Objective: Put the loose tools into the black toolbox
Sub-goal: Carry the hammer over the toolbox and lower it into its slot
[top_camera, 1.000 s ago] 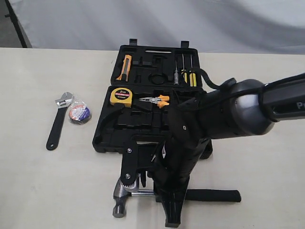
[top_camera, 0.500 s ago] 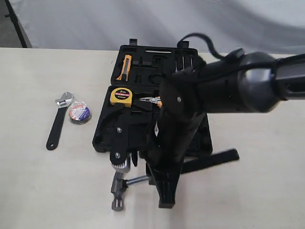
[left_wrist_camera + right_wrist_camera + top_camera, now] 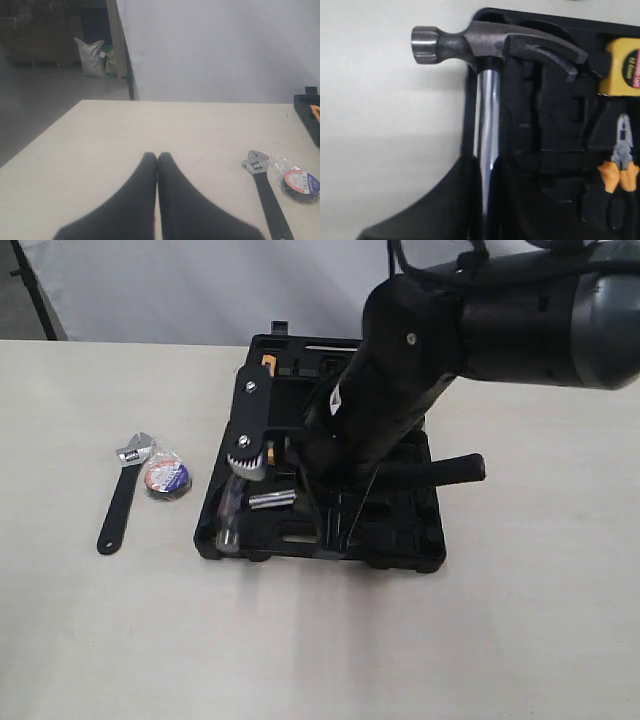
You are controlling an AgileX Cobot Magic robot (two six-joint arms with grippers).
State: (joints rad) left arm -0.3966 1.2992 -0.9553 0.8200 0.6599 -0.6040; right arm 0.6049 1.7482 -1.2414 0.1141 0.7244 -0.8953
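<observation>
Your right claw point(image 3: 485, 167) is clamped on the chrome shaft of the hammer point(image 3: 487, 45). The striking face juts past the toolbox point(image 3: 545, 125) edge, out over the worktop point(image 3: 380, 125), while the forked end lies over the black recesses. You cannot tell from these views whether the hammer touches the case. In the exterior view its rubber grip point(image 3: 440, 470) sticks out to the right over the near half of the toolbox point(image 3: 400, 545), and the head sits at the front left corner.

There is open worktop point(image 3: 480, 640) in front of the toolbox and to its right. Behind the case, the far edge runs close to the white backdrop.

Your left claw point(image 3: 157, 157) is closed with its fingers pressed together and nothing between them. Bare worktop stretches ahead of it to the far edge.

The wrench point(image 3: 122, 495) and the tape roll point(image 3: 166, 478) lie on the worktop left of the toolbox. The roll sits between the wrench and the case, just beside the wrench's jaw end.

Mind the tape measure point(image 3: 622, 67) and the pliers point(image 3: 620, 167), which lie in the toolbox close by the hammer's fork. Your right arm hides most of the case in the exterior view.
</observation>
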